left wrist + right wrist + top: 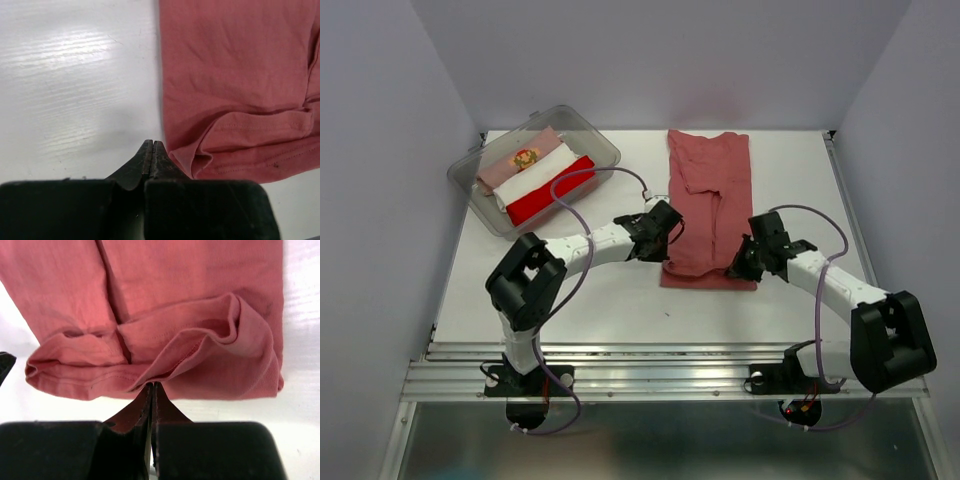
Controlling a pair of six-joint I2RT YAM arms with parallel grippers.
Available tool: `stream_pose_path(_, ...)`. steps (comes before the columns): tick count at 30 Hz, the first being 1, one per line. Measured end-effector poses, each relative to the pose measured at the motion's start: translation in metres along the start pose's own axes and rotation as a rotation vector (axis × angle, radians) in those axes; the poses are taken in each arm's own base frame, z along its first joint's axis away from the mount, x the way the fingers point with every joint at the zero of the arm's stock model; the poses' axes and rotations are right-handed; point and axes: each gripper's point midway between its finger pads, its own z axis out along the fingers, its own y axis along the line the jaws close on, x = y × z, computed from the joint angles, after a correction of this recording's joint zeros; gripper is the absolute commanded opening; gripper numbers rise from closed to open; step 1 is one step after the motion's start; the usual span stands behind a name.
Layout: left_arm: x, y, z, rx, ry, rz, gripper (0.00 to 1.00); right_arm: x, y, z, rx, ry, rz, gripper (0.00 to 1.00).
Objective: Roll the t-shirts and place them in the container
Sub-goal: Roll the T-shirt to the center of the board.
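Top view: the brick-red t-shirt (710, 190) lies folded lengthwise on the worktop (800, 180), right of a tub (470, 190) holding rolled bundles (535, 175).

Left wrist: the left tool (151, 146) is pressed shut on nothing, just left of the shirt's near corner.

Right wrist: the right tool (151, 386) is closed too, tips at the rumpled near hem; I cannot tell whether it pinches any cloth.

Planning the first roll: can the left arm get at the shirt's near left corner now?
Probably yes. The left arm has its shut jaws right beside that corner of the shirt, nothing between; they would need to open first.
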Motion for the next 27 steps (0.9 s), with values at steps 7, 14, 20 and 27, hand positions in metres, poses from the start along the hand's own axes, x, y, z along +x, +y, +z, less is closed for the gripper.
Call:
stream_pose_path(7,-0.019,0.005,-0.028,0.007,-0.071,-0.019,0.00,-0.021,0.000,0.020,0.070,-0.034,0.011,0.02)
stream_pose_path(14,-0.014,-0.015,-0.061,0.147,-0.092,-0.017,0.00,-0.051,0.007,0.025,0.109,-0.118,0.010,0.03)
stream_pose_path(20,0.024,-0.027,-0.046,0.201,0.018,0.008,0.00,-0.066,0.007,0.015,0.131,-0.184,-0.001,0.05)
stream_pose_path(27,0.035,-0.037,-0.035,0.238,0.079,0.016,0.00,-0.067,0.002,-0.016,0.117,-0.260,-0.004,0.06)
